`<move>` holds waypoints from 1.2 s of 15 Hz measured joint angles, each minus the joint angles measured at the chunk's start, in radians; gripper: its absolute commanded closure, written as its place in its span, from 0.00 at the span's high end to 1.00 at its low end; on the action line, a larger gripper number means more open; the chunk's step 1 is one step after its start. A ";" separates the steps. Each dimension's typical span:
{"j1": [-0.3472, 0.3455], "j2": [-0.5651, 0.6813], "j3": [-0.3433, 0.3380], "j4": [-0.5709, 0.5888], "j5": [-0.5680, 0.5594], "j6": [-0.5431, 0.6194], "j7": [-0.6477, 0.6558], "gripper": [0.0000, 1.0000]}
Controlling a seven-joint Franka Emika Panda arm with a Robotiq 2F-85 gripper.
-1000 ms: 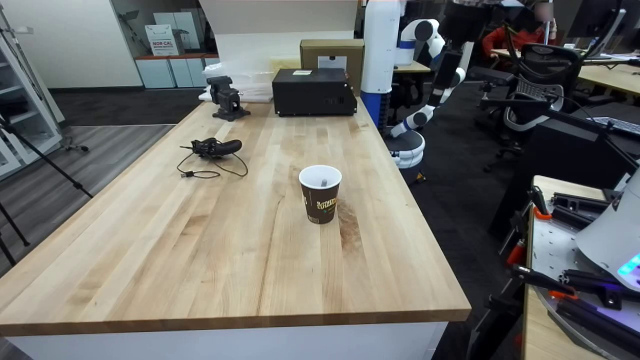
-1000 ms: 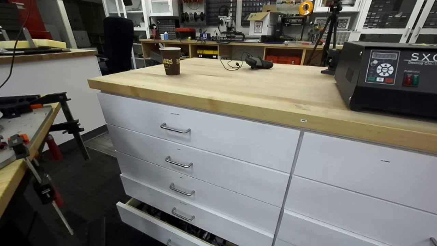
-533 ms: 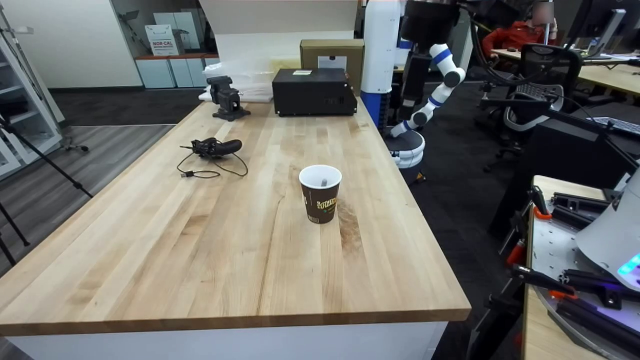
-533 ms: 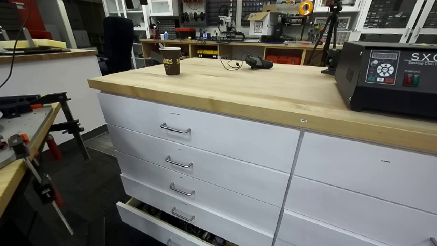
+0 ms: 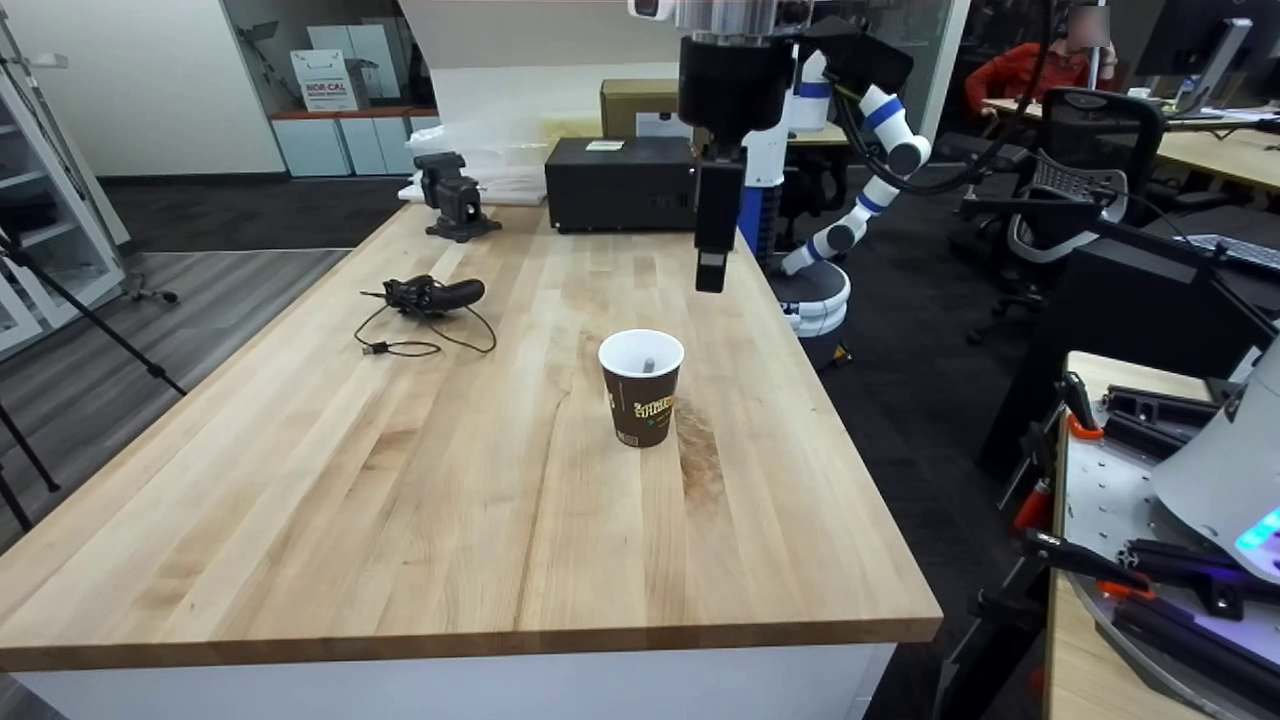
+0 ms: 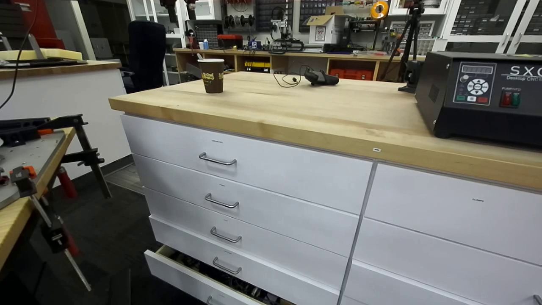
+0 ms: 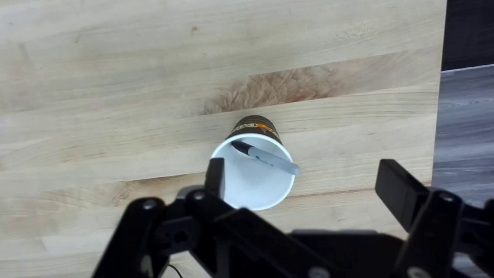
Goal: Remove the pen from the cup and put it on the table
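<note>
Office workshop with a white wall [image 5: 150,90], dark carpet [image 5: 890,370] and grey plank flooring [image 5: 230,305].

In an exterior view, a glass-fronted cabinet [image 5: 45,230] stands left of the worktop [image 5: 300,560], low blue-grey cupboards [image 5: 350,145] beyond its far left corner, a mesh chair [image 5: 1085,185] and pale desk [image 5: 1215,165] past its right edge. In an exterior view, white drawers [image 6: 288,178] sit beneath the near edge, the lowest in sight pulled partly open; a high-backed chair [image 6: 147,55] stands behind the left corner, a long workbench [image 6: 317,54] and glass-doored cupboards [image 6: 478,41] beyond the far edge.
</note>
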 measured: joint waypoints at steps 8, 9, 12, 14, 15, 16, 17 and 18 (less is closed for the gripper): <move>0.039 0.202 -0.001 0.168 -0.107 -0.058 0.017 1.00; 0.042 0.216 -0.001 0.177 -0.109 -0.061 0.017 1.00; 0.051 0.252 -0.004 0.198 -0.113 -0.061 0.016 1.00; 0.058 0.272 -0.007 0.208 -0.117 -0.060 0.016 1.00; 0.061 0.282 -0.010 0.213 -0.122 -0.060 0.016 1.00; 0.065 0.291 -0.012 0.217 -0.130 -0.060 0.016 1.00; 0.067 0.300 -0.014 0.220 -0.137 -0.059 0.016 1.00; 0.069 0.310 -0.016 0.226 -0.143 -0.059 0.016 1.00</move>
